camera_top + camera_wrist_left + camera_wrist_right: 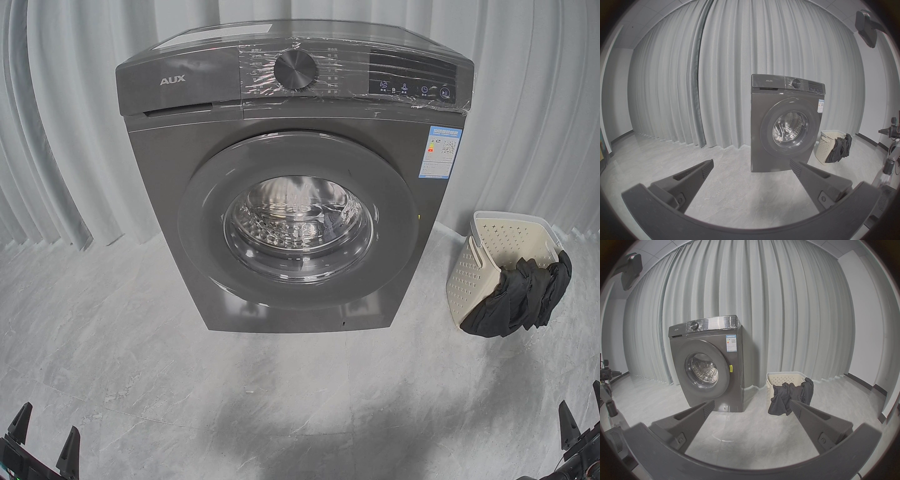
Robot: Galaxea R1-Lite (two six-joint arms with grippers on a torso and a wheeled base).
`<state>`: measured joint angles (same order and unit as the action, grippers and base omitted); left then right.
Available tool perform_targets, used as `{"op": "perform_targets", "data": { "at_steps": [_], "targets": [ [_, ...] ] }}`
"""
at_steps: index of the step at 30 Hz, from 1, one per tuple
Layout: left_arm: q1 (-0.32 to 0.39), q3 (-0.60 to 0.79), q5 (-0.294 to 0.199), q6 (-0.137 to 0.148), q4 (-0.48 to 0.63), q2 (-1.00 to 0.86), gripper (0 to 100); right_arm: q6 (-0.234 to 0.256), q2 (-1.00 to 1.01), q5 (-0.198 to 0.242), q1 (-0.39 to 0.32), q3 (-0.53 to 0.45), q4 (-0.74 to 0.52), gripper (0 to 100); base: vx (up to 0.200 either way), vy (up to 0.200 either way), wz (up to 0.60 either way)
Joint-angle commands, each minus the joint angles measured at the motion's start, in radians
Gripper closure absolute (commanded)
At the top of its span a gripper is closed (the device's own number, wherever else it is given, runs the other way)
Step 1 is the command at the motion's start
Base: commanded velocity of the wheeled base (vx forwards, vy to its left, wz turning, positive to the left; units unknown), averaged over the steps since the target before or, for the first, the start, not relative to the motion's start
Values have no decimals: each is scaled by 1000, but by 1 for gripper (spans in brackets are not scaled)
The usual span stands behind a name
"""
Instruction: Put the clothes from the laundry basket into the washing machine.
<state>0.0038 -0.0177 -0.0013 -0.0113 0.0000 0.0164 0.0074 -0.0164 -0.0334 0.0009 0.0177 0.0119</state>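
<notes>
I see pale pleated curtains (75, 125) hanging full height across the back. The floor (125, 375) is light grey, marble-patterned and slightly glossy. Panelled ceiling (659, 9) above. Plain white wall (868, 333) to the right, with a dark baseboard (861, 382). Light is even and soft.

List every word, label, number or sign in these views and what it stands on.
Brand logo in pale capitals: detergent drawer front of the washing machine.
Energy label, upper right of its front: print too small to read.
Control panel icons and markings round the dial: too small to read.
Yellow tag beside the door: unreadable.
Laundry basket: no text.
</notes>
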Motion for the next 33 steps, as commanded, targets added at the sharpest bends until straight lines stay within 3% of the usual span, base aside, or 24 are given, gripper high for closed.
{"op": "perform_targets", "data": {
  "at_steps": [1, 33],
  "targets": [
    [1, 16, 0, 1, 2, -16, 0, 0, 16, 0, 1, -18, 0, 0, 0, 0, 0],
    [1, 16, 0, -1, 0, -16, 0, 0, 16, 0, 1, -18, 0, 0, 0, -200, 0]
  ]
}}
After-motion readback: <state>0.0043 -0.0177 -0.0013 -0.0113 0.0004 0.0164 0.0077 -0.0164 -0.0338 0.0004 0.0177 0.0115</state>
